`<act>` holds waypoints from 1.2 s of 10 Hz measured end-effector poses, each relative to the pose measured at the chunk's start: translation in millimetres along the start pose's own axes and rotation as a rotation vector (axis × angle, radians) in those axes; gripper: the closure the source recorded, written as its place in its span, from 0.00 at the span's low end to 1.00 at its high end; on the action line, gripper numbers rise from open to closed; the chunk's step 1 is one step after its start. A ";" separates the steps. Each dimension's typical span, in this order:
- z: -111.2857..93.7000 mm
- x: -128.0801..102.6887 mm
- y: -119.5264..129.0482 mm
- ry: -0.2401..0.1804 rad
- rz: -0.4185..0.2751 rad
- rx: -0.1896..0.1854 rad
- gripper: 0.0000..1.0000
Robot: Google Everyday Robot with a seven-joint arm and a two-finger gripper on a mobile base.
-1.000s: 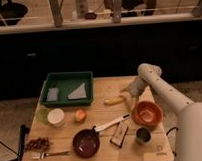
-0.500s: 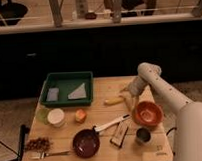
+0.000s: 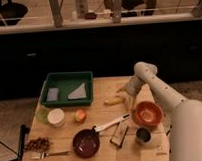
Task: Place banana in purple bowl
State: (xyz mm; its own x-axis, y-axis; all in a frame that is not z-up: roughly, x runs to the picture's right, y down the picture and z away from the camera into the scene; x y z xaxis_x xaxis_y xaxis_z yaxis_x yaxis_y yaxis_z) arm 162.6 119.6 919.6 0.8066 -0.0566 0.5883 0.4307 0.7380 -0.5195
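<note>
A yellow banana lies on the wooden table right of centre. The purple bowl stands near the table's front edge, left of and well below the banana. My gripper hangs from the white arm at the banana's right end, just above the table. The arm covers the far right part of the table.
A green tray with two pieces in it stands at the back left. An orange bowl, a dark cup, a white-handled utensil, a dark bar, a white cup, an orange fruit, a fork and nuts lie around.
</note>
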 end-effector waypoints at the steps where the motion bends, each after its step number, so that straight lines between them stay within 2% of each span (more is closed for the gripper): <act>1: 1.7 -2.1 -0.8 0.002 -0.013 -0.005 0.24; 8: 5.9 -10.6 -4.2 0.011 -0.075 -0.031 0.93; 10: 6.7 -11.0 -4.7 0.010 -0.078 -0.033 1.00; 12: 7.1 -10.9 -4.4 0.011 -0.079 -0.033 1.00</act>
State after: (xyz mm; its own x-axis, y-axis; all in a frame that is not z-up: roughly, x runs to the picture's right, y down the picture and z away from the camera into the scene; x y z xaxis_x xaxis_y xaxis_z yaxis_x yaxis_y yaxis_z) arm 149.0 121.7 919.9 0.7740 -0.1212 0.6215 0.5061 0.7082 -0.4922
